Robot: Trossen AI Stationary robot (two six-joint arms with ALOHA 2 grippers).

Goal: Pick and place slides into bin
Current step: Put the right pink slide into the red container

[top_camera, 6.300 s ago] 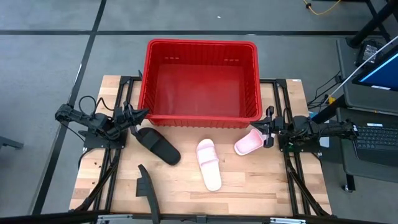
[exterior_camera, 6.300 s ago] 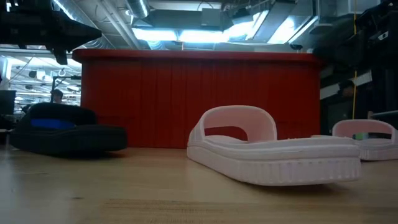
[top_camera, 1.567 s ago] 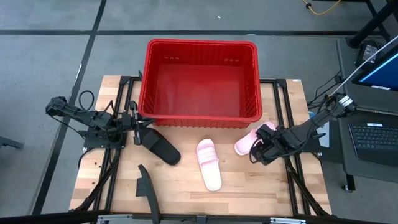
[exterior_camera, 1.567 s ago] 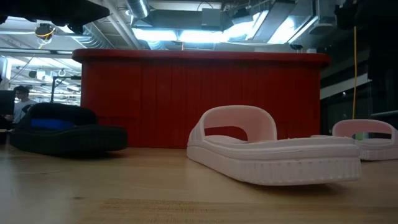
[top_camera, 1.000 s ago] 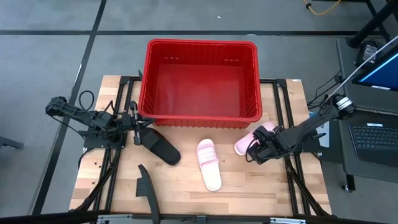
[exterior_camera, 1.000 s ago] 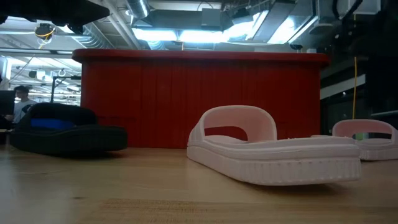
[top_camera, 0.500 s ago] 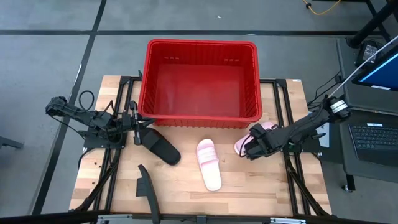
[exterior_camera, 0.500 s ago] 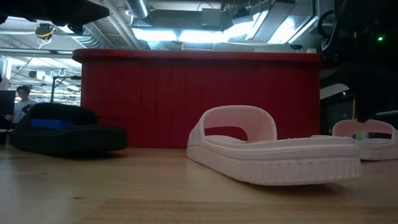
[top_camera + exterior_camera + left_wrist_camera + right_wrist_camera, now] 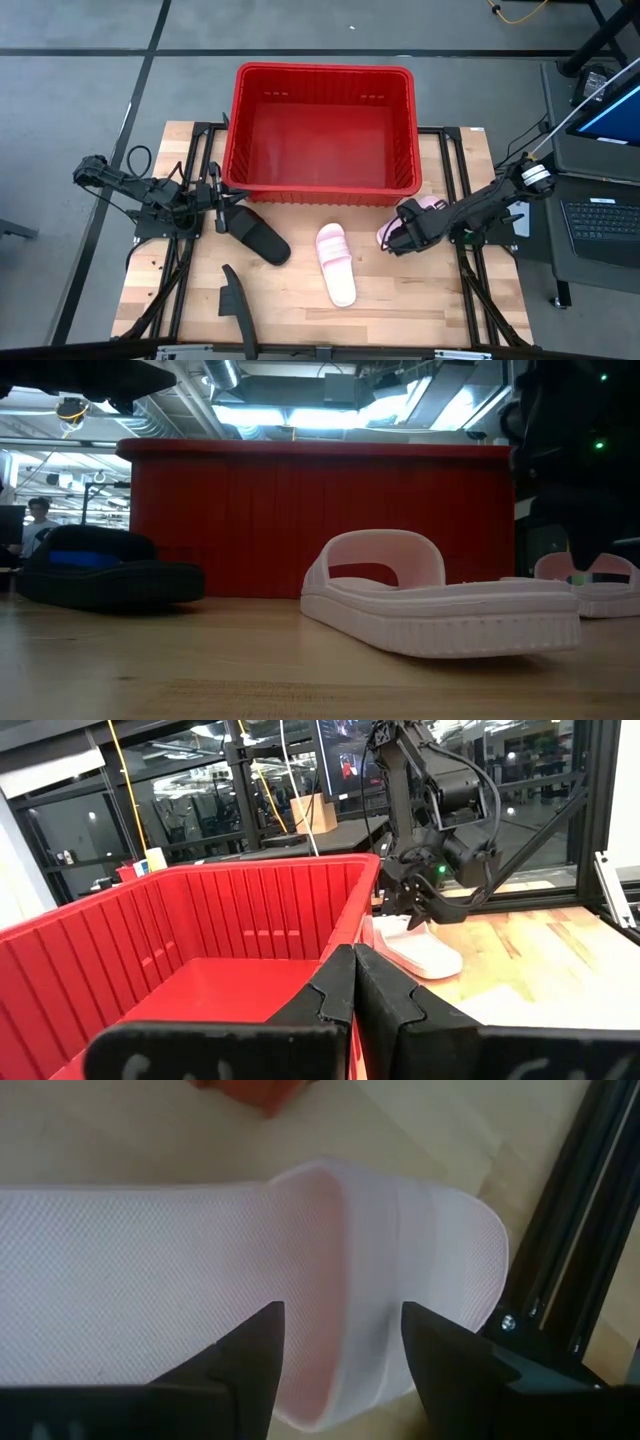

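The red bin point(image 9: 325, 130) stands at the table's far middle. One pink slide point(image 9: 336, 263) lies sole down on the wood in front of it. A second pink slide point(image 9: 384, 237) lies near the bin's near right corner. My right gripper point(image 9: 400, 230) hangs open over this slide, tipped steeply down, with its fingers point(image 9: 250, 1355) on either side of the wide strap point(image 9: 365, 1270); I see no touch. A black slide point(image 9: 255, 233) lies at the left and another point(image 9: 232, 298) near the front edge. My left gripper point(image 9: 216, 198) waits shut by the bin's near left corner.
Black frame rails point(image 9: 470, 290) run along the table's left and right sides, close to the right-hand pink slide. The bin's near wall point(image 9: 320, 520) rises just behind the slides. Bare wood point(image 9: 420, 290) lies toward the front right.
My right gripper has come down and gone toward the table's front, tipping further downward, until it is over the pink slide by the bin. Its fingers have opened. The slides have not moved.
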